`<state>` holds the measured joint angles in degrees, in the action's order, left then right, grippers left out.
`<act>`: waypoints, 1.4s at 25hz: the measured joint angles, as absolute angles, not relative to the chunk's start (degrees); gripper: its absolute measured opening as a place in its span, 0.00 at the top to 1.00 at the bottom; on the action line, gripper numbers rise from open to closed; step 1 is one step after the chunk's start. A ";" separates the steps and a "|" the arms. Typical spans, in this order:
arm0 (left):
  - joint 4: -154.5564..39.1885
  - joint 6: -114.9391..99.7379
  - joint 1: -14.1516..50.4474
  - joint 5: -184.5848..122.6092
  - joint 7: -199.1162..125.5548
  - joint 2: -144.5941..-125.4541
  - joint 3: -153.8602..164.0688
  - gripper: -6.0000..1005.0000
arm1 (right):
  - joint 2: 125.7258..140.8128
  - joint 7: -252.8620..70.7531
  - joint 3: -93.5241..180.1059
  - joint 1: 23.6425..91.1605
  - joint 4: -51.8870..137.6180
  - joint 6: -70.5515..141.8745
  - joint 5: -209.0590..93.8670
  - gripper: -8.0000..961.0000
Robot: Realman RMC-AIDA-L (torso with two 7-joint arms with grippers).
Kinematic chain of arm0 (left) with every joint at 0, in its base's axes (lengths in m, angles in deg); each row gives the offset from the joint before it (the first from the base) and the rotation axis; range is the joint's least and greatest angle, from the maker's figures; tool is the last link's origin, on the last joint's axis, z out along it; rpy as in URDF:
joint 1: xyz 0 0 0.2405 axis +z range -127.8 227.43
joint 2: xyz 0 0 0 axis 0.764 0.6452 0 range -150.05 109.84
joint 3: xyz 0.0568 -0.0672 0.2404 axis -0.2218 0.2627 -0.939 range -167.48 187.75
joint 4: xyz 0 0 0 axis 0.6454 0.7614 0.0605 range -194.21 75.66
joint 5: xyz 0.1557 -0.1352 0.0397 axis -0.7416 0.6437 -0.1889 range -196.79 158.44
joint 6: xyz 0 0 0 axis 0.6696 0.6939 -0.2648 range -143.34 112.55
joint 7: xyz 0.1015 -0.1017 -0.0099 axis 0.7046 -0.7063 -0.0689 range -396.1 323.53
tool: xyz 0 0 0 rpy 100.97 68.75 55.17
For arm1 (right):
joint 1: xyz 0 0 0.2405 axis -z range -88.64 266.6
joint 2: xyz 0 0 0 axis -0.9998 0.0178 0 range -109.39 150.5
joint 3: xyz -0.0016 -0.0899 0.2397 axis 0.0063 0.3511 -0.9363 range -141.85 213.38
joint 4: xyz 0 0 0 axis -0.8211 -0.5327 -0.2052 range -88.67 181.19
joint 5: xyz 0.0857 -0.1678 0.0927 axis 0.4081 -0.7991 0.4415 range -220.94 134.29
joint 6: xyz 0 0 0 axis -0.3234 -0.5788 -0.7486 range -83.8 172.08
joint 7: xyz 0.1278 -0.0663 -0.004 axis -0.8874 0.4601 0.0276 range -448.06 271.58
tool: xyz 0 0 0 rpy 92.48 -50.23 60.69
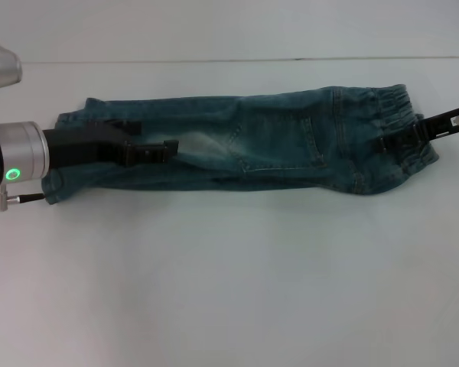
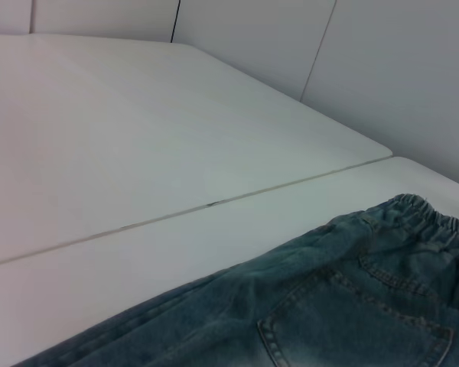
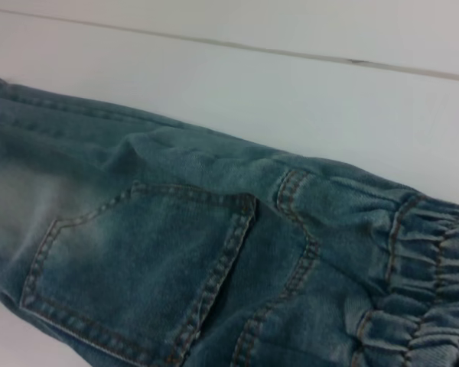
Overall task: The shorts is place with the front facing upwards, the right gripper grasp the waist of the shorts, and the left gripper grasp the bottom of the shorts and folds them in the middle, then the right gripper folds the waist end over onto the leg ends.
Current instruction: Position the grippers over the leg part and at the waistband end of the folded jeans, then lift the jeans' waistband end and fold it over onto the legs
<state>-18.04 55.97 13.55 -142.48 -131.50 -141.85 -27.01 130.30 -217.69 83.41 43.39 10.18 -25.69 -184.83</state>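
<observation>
Table (image 1: 229, 290): white and flat; its near half is bare in the head view.
Shorts (image 1: 291, 145): blue denim, lying as a long narrow strip across the table, from the robot's left to its right.
Leg ends (image 1: 53, 187): at the robot's left end of the strip, partly under the left arm.
Pocket (image 1: 279, 141): a stitched patch pocket faces up, between the middle of the strip and the waist; a pale faded patch lies just to its left.
Waist (image 1: 402, 107): the gathered elastic band, at the robot's right end of the strip.
Left gripper (image 1: 149, 151): black claw lying low over the leg part, its tip at the faded patch; the fingers are spread.
Light (image 1: 13, 174): a small green-cyan ring on the silver left arm.
Right gripper (image 1: 402, 141): black claw at the outer edge of the waist, touching the band; finger spacing cannot be told.
Seam (image 1: 214, 60): a thin line across the table beyond the shorts.
</observation>
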 joint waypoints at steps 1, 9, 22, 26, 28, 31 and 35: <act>-18.10 55.97 13.58 -142.48 -131.46 -141.88 -26.97 0.06 | 130.28 -217.65 83.33 43.50 9.79 -25.89 -184.88 0.06; -18.14 55.97 13.72 -142.48 -131.32 -141.92 -26.90 0.08 | 130.07 -216.94 83.40 43.87 9.08 -25.22 -185.32 0.17; -18.09 56.07 13.60 -142.07 -131.25 -142.09 -26.95 0.10 | 129.78 -216.82 83.59 43.99 9.08 -25.43 -185.36 0.74; -18.09 56.41 13.58 -141.22 -130.62 -142.28 -27.10 0.11 | 129.80 -216.82 83.38 44.09 9.08 -25.65 -185.36 0.82; -17.99 56.44 13.58 -140.36 -129.65 -142.59 -27.14 0.11 | 129.80 -216.80 83.34 44.08 9.08 -25.96 -185.32 0.86; -17.93 56.27 13.51 -138.73 -126.50 -143.29 -27.19 0.12 | 129.71 -216.76 83.14 44.08 8.32 -27.44 -185.14 0.90; -19.75 54.40 13.16 -133.48 -116.27 -144.37 -27.88 0.21 | 129.63 -216.97 81.70 44.04 4.99 -32.24 -185.00 0.90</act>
<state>-19.75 54.40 13.16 -133.48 -116.27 -144.37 -27.88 129.63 -216.97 81.70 44.04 4.99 -32.24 -185.00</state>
